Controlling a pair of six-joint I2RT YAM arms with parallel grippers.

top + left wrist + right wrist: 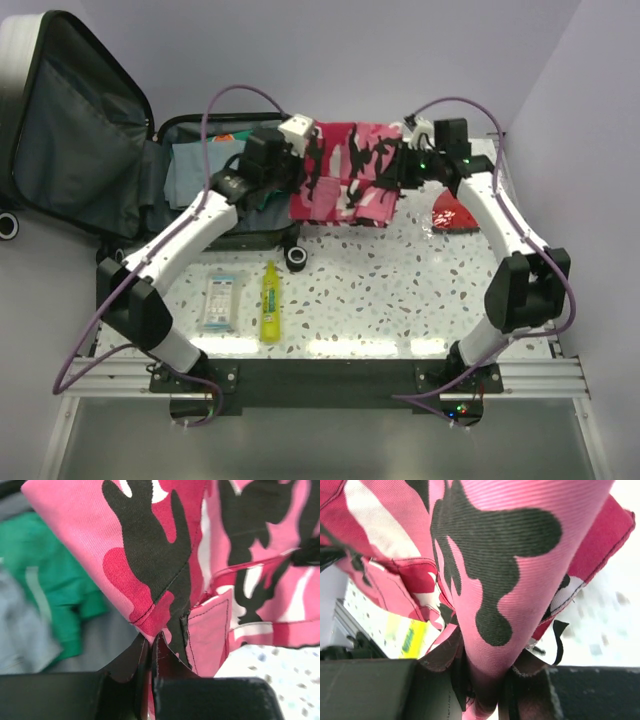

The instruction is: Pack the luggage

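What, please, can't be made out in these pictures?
Top view: the luggage lid is cut off by the left edge; its contents sit mostly under the left arm and pink camouflage garment.
Top view: the red item by the right arm is too small to identify; the packet print is unreadable.
Left wrist view: the green cloth is blurred.

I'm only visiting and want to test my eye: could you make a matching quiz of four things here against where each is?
Things: 1 pink camouflage garment; 2 yellow bottle; 3 luggage; 4 green cloth.
Places: A inside the luggage; B pinched by the left pincer and right pincer; C on the table beside a white packet; D open, far left.
Pairs: 1-B; 2-C; 3-D; 4-A.
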